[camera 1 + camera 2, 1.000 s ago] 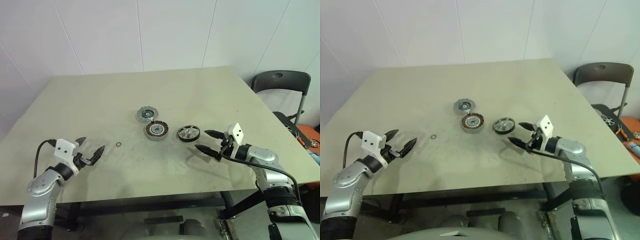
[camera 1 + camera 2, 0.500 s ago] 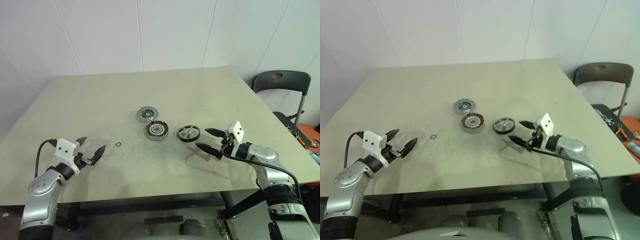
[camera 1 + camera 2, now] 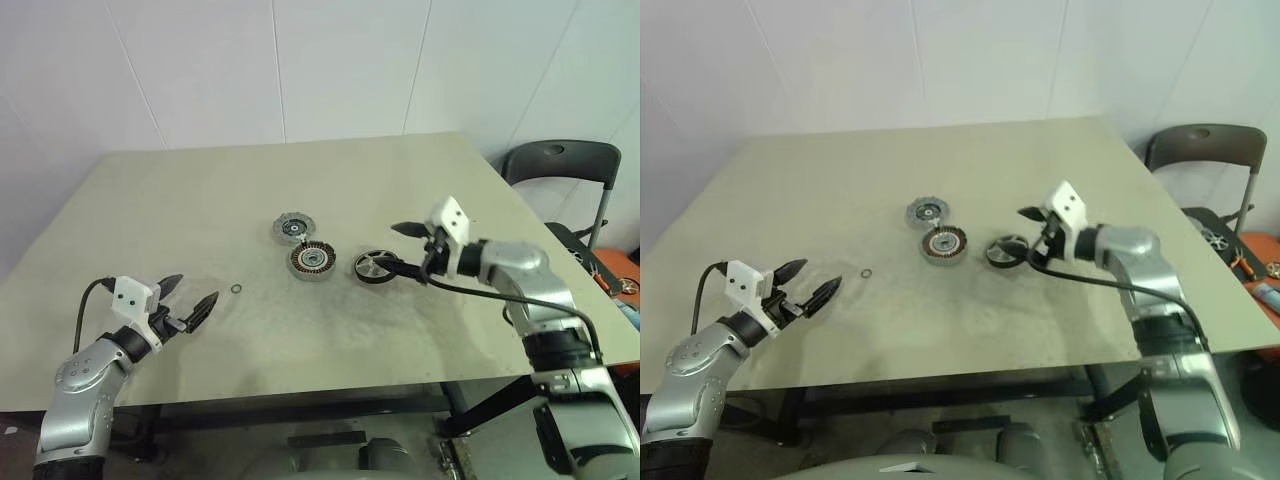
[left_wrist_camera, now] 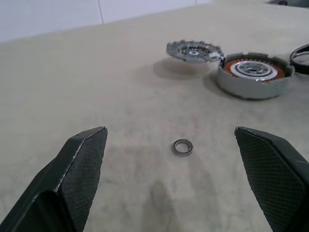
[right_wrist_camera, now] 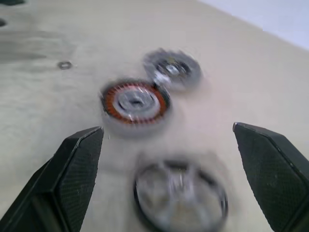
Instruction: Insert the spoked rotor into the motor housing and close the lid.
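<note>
right gripper [image 3: 403,249] rose over spoked rotor [image 3: 376,266], fingers spread; left gripper [image 3: 187,299] open.

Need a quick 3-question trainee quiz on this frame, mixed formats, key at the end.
1. True or false: the right gripper already holds the spoked rotor.
2. Which part lies between the lid and the spoked rotor? A) the small loose ring B) the motor housing C) the chair
3. Fill in: the left gripper hovers with jaws ____ near the table's front edge.

Key: 1 false, its jaws stand open over the rotor, which lies on the table. 2 B. 3 open.
</note>
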You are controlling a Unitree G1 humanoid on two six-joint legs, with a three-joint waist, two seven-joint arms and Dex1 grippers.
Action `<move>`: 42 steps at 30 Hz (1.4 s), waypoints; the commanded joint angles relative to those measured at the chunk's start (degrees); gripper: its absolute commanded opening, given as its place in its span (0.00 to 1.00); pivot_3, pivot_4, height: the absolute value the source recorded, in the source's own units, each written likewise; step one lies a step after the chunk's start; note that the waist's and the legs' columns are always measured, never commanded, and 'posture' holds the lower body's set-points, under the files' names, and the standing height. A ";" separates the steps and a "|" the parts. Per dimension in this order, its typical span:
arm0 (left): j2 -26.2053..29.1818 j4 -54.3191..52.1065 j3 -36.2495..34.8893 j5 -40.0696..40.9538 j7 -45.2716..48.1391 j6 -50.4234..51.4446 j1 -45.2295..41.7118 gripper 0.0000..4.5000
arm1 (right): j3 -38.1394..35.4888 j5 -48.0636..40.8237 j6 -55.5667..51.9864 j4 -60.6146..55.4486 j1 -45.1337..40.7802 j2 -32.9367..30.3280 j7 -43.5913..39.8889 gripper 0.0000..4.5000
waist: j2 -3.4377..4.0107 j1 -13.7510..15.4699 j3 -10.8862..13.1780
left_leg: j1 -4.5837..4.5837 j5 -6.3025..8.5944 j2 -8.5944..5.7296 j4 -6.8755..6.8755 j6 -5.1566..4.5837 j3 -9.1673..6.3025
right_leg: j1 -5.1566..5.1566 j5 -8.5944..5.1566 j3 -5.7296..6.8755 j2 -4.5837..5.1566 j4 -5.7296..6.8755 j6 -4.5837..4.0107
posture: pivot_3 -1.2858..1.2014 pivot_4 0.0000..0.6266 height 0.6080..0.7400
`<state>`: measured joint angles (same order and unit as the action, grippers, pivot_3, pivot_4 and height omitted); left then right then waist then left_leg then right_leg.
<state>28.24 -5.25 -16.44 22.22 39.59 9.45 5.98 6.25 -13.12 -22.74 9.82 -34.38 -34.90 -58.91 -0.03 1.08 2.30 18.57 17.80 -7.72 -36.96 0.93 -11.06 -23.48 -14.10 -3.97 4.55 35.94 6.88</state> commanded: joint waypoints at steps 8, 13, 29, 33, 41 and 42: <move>0.76 -1.45 0.28 0.30 0.40 -0.06 -0.94 1.00 | 19.66 12.91 -7.33 2.71 -17.45 4.73 -4.69 1.00 | -0.09 0.47 -0.02 | 0.34 0.07 0.06 -0.01 0.03 0.12 | -0.48 0.02 -0.02 -0.03 0.06 -0.03 | 0.52 0.00 1.00; 0.38 -2.49 0.06 0.39 -0.24 -0.46 0.01 1.00 | 25.73 16.71 -6.16 10.14 -22.60 9.89 -8.41 1.00 | -0.21 0.86 -0.08 | 0.82 -0.14 0.12 -0.06 0.43 0.16 | -1.00 0.10 0.04 -0.07 0.10 -0.14 | 0.52 0.00 1.00; 0.43 -2.88 0.23 -0.29 -1.37 -1.51 0.22 1.00 | 31.78 27.40 3.61 23.44 -26.22 16.06 -10.81 0.96 | -0.19 0.85 -0.07 | 0.80 -0.11 0.18 -0.04 0.43 0.27 | -1.10 0.15 0.04 -0.15 0.20 -0.20 | 0.52 0.00 1.00; 0.38 -2.93 0.38 -0.57 -1.66 -1.62 -0.17 1.00 | 31.20 28.47 4.81 26.53 -27.08 17.96 -10.99 0.72 | -0.19 0.52 -0.07 | 0.80 -0.12 0.20 -0.04 0.45 0.27 | -1.11 0.16 0.04 -0.17 0.21 -0.22 | 0.52 0.00 1.00; 0.04 -2.97 0.64 -0.55 -1.85 -1.40 0.24 1.00 | 30.58 30.31 6.17 31.93 -29.63 21.59 -10.30 0.10 | -0.18 -0.63 -0.08 | 0.79 -0.13 0.20 -0.03 0.49 0.27 | -1.13 0.18 0.04 -0.17 0.21 -0.24 | 0.52 0.00 1.00; 0.10 -3.01 0.73 -0.58 -1.66 -1.50 0.36 1.00 | 30.46 30.40 6.27 32.33 -29.88 21.87 -10.31 0.01 | -0.18 -0.68 -0.08 | 0.79 -0.12 0.20 -0.03 0.51 0.27 | -1.13 0.18 0.04 -0.17 0.21 -0.24 | 0.52 0.00 1.00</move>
<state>28.06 -6.40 -15.27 21.74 38.13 9.16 6.53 37.68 17.02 -17.11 42.15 -62.52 -13.85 -69.07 -0.21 0.40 2.23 19.37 17.68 -7.51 -36.98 1.44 -10.79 -24.61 -13.92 -3.93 4.38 36.15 6.63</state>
